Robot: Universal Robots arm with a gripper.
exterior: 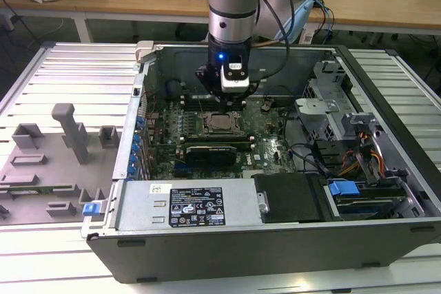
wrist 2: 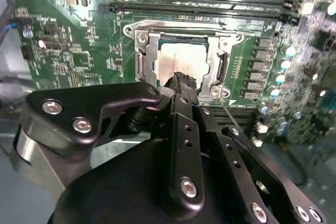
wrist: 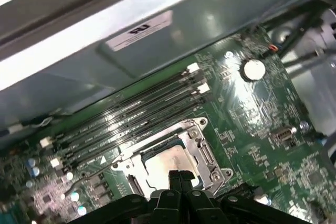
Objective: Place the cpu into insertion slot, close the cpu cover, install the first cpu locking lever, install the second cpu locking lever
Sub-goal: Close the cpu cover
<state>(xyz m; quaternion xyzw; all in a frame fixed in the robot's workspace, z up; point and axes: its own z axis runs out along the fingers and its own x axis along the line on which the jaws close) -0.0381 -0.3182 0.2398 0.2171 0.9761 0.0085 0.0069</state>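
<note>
One hand [wrist 2: 184, 79], closed and empty, sits directly above the cpu [wrist 2: 181, 60] in its insertion slot [wrist 2: 221, 72]; we think the cpu cover [wrist 2: 184, 35] lies shut.

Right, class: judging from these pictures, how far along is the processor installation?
Done: the small square silver-grey chip lies under the lowered silver metal cover frame. In hand: nothing; the black gripper, shut, hovers at the chip's edge. Left: the locking levers; whether either is latched cannot be told.

The claw [wrist 2: 183, 80] hides the near edge of the cpu [wrist 2: 178, 59], perhaps of the cpu cover [wrist 2: 147, 51] too.
</note>
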